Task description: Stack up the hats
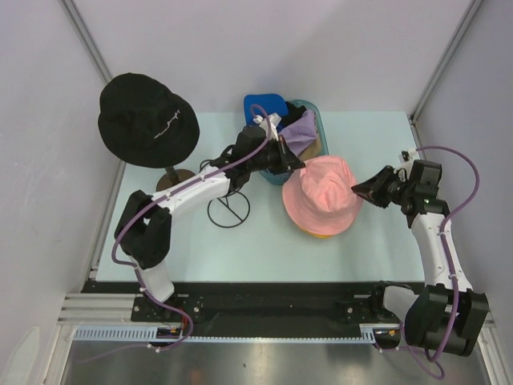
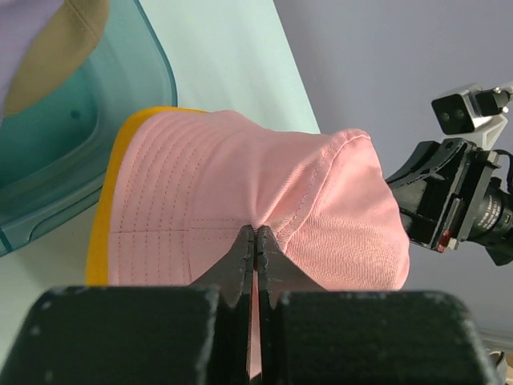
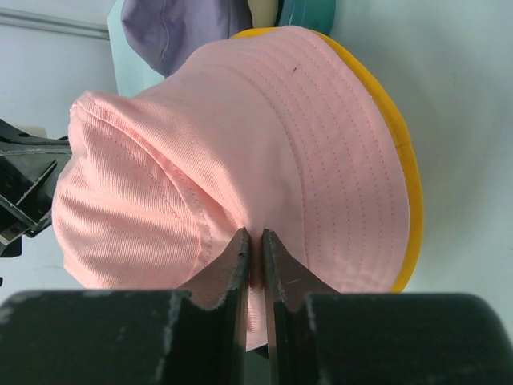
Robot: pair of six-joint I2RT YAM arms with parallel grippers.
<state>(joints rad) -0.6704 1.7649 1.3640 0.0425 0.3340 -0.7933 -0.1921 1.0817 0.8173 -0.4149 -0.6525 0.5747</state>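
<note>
The pink hat (image 1: pixel 322 196) sits between the two grippers, lying over an orange hat (image 1: pixel 321 233) of which only the yellow-orange brim shows around the edge. The left gripper (image 2: pixel 255 237) is closed tight on a fold of the pink fabric where crown meets brim. The right gripper (image 3: pixel 252 241) pinches a fold of the same hat from the opposite side, its jaws almost together with cloth between them. Each wrist camera sees the other gripper across the crown.

Just beyond the left gripper, and touching the far brim of the stacked pair, stands a teal bin (image 1: pixel 321 122). It holds a blue cap (image 1: pixel 264 104), a lavender hat (image 1: pixel 300 128) and a tan cap (image 2: pixel 68 48). The bin crowds the space behind the left gripper's wrist. Well away to the left of that gripper, a black hat (image 1: pixel 148 120) with small white lettering hangs on a stand (image 1: pixel 174 178). A black wire stand (image 1: pixel 228 210) lies on the table (image 1: pixel 369 241) right under the left forearm.

The left arm is folded at its elbow near the base, then reaches far forward and to the right, well above the table. The right arm rises from its base along the right side, and its wrist is bent inward so the fingers point left at the hat.
</note>
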